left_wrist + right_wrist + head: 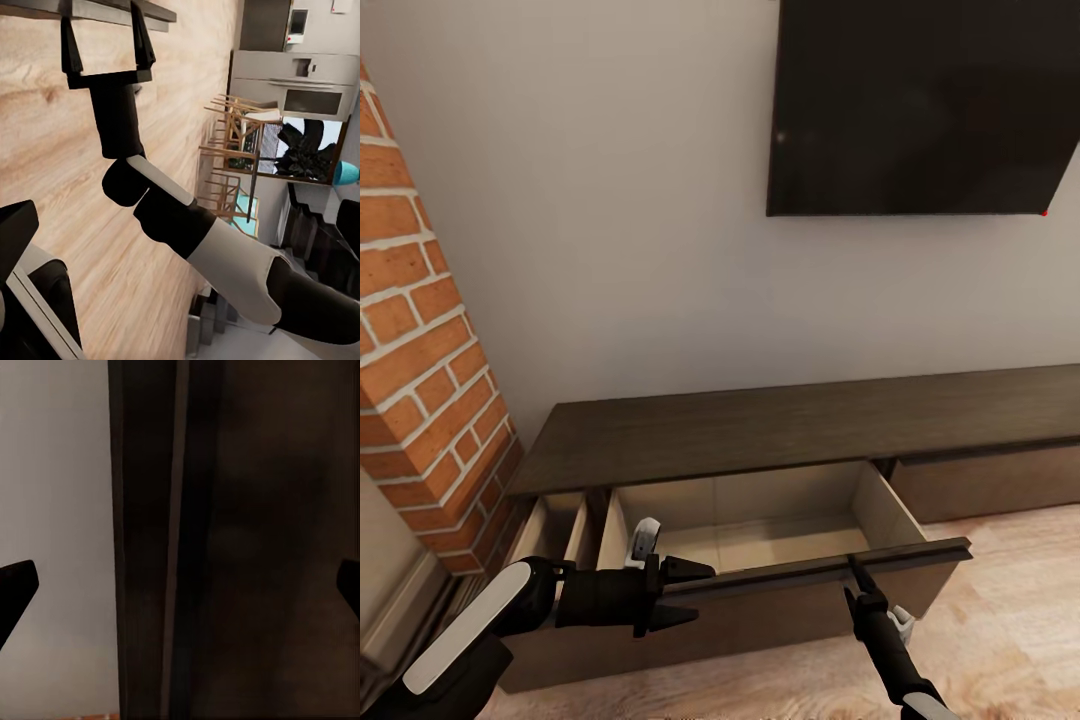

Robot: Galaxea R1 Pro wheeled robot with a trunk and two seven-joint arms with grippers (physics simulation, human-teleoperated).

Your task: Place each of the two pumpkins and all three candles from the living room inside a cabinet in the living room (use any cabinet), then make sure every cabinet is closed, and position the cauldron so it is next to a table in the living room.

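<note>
Two grippers work at the near edge of the scene, both low in the head view. The right gripper [857, 578] reaches up to the dark front panel of the pulled-out drawer [760, 530], its fingers spread wide on either side of the panel's top lip; the right wrist view shows the two black tips far apart with the dark panel edge running between them, so it grips nothing yet. The left gripper [690, 595] lies sideways just in front of the same panel, fingers parted and empty; its wrist view looks across the wooden floor [67, 187] at the right gripper [105, 37] straddling the lip.

Just beyond, the drawer stands open from the cabinet [810, 420], its pale interior bare as far as can be seen. A narrower compartment at the left is also ajar. No pumpkins, candles or cauldron appear here.

Judging by this, the step in hand is moving the drawer by its front. To do it well, the right fingers should close squarely on the lip and travel straight along the drawer's run, while the left arm keeps out of the panel's path.

Farther off, a dark television [925, 105] hangs on the wall, with a brick column [420, 330] at the left.
</note>
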